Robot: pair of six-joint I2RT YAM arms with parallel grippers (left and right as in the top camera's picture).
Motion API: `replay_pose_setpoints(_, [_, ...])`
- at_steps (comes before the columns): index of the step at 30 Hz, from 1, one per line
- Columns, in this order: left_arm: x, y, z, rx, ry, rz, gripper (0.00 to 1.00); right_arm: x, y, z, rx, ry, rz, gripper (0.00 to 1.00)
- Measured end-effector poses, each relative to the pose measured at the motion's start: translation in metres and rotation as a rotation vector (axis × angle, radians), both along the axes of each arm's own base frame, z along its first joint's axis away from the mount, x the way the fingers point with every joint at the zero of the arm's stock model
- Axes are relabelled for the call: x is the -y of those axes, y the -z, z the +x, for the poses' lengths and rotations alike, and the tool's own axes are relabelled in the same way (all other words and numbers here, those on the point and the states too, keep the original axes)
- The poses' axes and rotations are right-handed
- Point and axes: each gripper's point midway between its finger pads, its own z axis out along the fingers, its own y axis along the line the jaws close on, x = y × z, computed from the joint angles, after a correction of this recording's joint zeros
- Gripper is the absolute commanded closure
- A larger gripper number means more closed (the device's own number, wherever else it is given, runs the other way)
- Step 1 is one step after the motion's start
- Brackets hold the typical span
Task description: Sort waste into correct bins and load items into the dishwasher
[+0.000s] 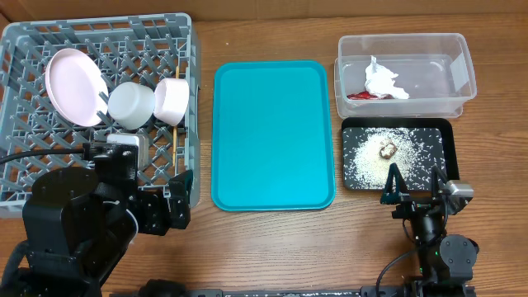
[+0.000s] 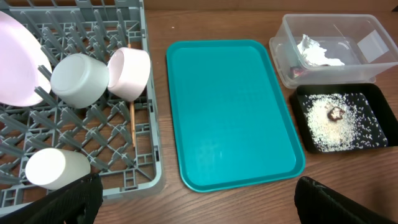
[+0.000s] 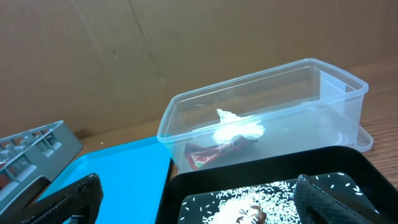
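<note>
The grey dish rack at the left holds the pale pink plate, the pale grey bowl, the small white bowl, the white cup and a chopstick. The clear tub holds the white napkin and red wrapper. The black tray holds rice grains and the brown lump. My left gripper is open and empty at the rack's front right corner. My right gripper is open and empty at the black tray's front edge.
The large teal tray lies in the middle between the rack and the bins, with nothing on it. Bare wooden table runs along the front edge between the two arms.
</note>
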Motion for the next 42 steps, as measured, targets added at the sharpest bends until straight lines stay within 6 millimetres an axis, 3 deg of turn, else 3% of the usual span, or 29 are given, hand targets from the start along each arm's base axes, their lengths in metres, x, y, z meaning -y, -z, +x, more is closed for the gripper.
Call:
replay_pose_setpoints(6, [-0.001, -0.002, 0.002, 0.014, -0.006, 0.003, 0.0, 0.0, 0.0, 0.0, 0.0, 0.0, -0.001, 0.0])
replay_pose_setpoints(11, [-0.015, -0.032, 0.037, 0.254, -0.09, 0.018, 0.0, 0.0, 0.0, 0.0, 0.0, 0.0, 0.0, 0.0])
replay_pose_setpoints(14, [-0.027, -0.031, 0.055, 0.399, -0.149, 0.028, 0.0, 0.0, 0.0, 0.0, 0.0, 0.0, 0.0, 0.0])
replay_pose_setpoints(17, [-0.034, -0.005, 0.068, 0.494, -0.177, 0.028, 0.0, 0.0, 0.0, 0.0, 0.0, 0.0, 0.0, 0.0])
replay_pose_setpoints(21, [-0.034, 0.039, 0.071, 0.56, -0.174, 0.018, 0.0, 0.0, 0.0, 0.0, -0.001, 0.0, -0.001, 0.0])
replay_pose_setpoints(28, [-0.043, 0.065, 0.05, 0.792, -0.214, 0.01, 0.0, 0.0, 0.0, 0.0, -0.001, 0.0, 0.0, 0.0])
replay_pose_setpoints(34, [-0.053, 0.104, 0.038, 0.826, -0.254, 0.035, 0.0, 0.0, 0.0, 0.0, -0.001, 0.0, 0.0, 0.0])
replay_pose_setpoints(38, [-0.054, 0.12, 0.042, 0.804, -0.255, 0.038, 0.0, 0.0, 0.0, 0.0, 0.0, 0.001, 0.0, 0.0])
replay_pose_setpoints(42, [-0.054, 0.152, 0.048, 0.742, -0.253, 0.044, 0.0, 0.0, 0.0, 0.0, 0.0, 0.0, -0.001, 0.0])
